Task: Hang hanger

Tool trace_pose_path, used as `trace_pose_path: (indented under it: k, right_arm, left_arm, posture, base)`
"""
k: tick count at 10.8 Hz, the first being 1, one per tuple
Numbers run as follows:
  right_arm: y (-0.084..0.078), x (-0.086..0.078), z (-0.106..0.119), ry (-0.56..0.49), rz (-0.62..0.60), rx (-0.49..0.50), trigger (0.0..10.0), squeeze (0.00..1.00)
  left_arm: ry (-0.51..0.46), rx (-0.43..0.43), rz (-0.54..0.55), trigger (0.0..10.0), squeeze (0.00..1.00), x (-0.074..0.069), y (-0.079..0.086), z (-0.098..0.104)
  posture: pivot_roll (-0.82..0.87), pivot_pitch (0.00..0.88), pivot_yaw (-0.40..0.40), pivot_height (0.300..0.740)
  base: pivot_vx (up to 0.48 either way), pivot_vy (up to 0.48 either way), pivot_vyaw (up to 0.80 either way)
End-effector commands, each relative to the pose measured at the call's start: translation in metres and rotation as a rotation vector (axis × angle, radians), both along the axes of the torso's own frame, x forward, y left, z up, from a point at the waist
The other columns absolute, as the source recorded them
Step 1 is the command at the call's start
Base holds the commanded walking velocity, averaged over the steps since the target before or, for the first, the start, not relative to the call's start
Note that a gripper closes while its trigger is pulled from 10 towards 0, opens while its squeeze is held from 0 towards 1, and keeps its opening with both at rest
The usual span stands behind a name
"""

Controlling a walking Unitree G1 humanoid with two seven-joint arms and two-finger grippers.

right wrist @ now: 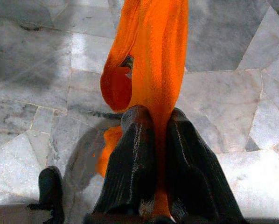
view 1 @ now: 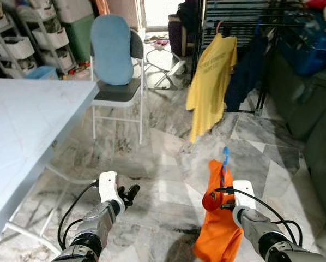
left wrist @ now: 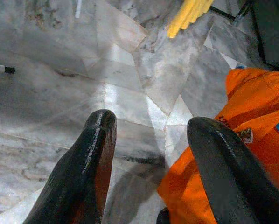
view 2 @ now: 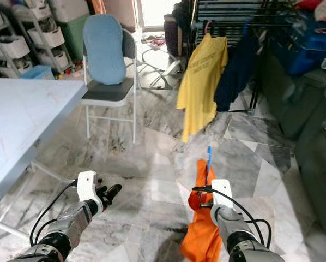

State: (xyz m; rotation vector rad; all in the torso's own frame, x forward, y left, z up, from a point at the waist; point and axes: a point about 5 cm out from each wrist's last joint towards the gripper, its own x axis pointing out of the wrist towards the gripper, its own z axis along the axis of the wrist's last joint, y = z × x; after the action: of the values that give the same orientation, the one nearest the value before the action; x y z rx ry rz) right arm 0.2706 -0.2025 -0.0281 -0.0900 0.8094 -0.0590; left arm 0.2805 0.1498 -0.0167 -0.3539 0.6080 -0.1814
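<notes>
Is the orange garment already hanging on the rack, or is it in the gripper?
In the gripper. The right gripper is shut on the orange garment, whose blue hanger hook points upward, short of the rack.

arms: silver, jointed | wrists: white blocks | cables: black, looped | left hand point(view 1: 131, 192) fingers: long, black, glossy | right hand point(right wrist: 159, 140): same

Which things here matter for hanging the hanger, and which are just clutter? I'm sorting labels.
Job: right gripper shut on orange shirt; blue hanger; drying rack.

Lying about: yellow shirt, folding chair, white table, left gripper, open.
</notes>
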Motion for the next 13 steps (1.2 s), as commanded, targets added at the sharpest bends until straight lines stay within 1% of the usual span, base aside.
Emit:
trace_pose_path:
  k: [1, 5, 6, 7, 8, 9, 10, 12, 13]
  right_arm:
    - [0.002, 0.009, 0.007, -0.038, 0.012, -0.001, 10.0, 0.0]
    - [0.002, 0.009, 0.007, -0.038, 0.012, -0.001, 10.0, 0.0]
    - [-0.004, 0.035, 0.036, -0.196, 0.02, -0.038, 10.0, 0.0]
    - [-0.01, 0.069, 0.084, -0.457, 0.035, -0.09, 10.0, 0.0]
    - [-0.006, 0.07, 0.086, -0.49, 0.053, -0.074, 10.0, 0.0]
    - [-0.002, 0.067, 0.082, -0.482, 0.063, -0.032, 10.0, 0.0]
    - [0.004, 0.062, 0.073, -0.456, 0.083, -0.017, 10.0, 0.0]
    - [0.005, 0.06, 0.07, -0.443, 0.053, 0.011, 10.0, 0.0]
    - [0.013, 0.066, 0.08, -0.514, 0.096, 0.018, 10.0, 0.0]
  left_arm:
    - [-0.004, 0.011, 0.002, 10.0, 0.0, 0.002, 0.003, 0.002]
    - [-0.004, 0.011, 0.002, 10.0, 0.0, 0.002, 0.003, 0.002]
    - [-0.063, 0.054, 0.041, 10.0, 0.0, 0.008, 0.009, 0.009]
    - [-0.179, 0.111, 0.122, 10.0, 0.0, 0.017, 0.022, 0.025]
    - [-0.211, 0.104, 0.136, 10.0, 0.0, 0.017, 0.024, 0.028]
    - [-0.224, 0.114, 0.133, 10.0, 0.0, 0.014, 0.025, 0.029]
    - [-0.223, 0.125, 0.128, 10.0, 0.0, 0.013, 0.024, 0.027]
    - [-0.239, 0.13, 0.134, 10.0, 0.0, 0.016, 0.021, 0.03]
    - [-0.371, 0.227, 0.194, 10.0, 0.0, 0.021, 0.027, 0.046]
  posture:
    - [-0.08, 0.0, 0.078, 0.74]
    - [-0.08, 0.0, 0.078, 0.74]
    - [-0.07, 0.0, 0.083, 0.74]
    - [-0.07, 0.0, 0.085, 0.74]
    - [-0.07, 0.0, 0.088, 0.74]
    - [-0.07, 0.0, 0.093, 0.74]
    - [-0.08, 0.0, 0.096, 0.74]
    - [-0.07, 0.0, 0.095, 0.74]
    - [-0.07, 0.0, 0.095, 0.74]
  base:
    - [0.0, 0.0, 0.0]
    - [0.0, 0.0, 0.0]
    - [0.0, 0.0, 0.0]
    - [0.0, 0.0, 0.0]
    - [0.0, 0.0, 0.0]
    - [0.0, 0.0, 0.0]
    - [0.0, 0.0, 0.0]
    - [0.0, 0.0, 0.0]
    - [0.0, 0.0, 0.0]
